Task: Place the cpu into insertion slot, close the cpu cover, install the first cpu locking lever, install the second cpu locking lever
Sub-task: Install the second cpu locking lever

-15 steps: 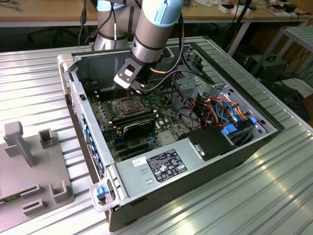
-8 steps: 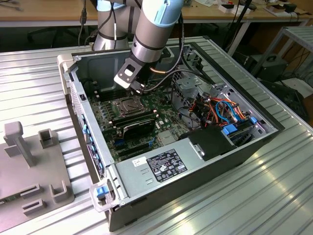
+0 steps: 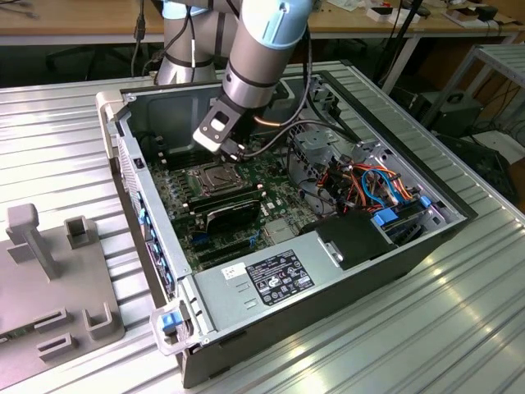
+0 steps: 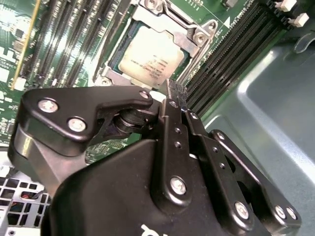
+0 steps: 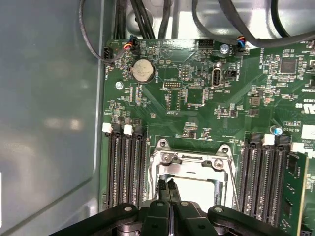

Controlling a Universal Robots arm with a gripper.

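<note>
We see the cpu (image 4: 151,58) lying flat in the insertion slot (image 4: 109,59), the cpu cover (image 4: 183,29) framing it, so seating looks done. The tool (image 4: 173,93) hangs just above the socket's edge, its fingers (image 5: 166,189) pressed together, holding nothing, amid the open computer case (image 3: 410,246) on the worktop (image 3: 459,328).

cpu (image 4: 150,60): flat square chip with a dull tan metal face, lying level in the socket.
socket (image 3: 215,178): dark square with a shiny rim, amid green board.
cover (image 5: 193,161): thin silvery frame, down around the chip.
</note>
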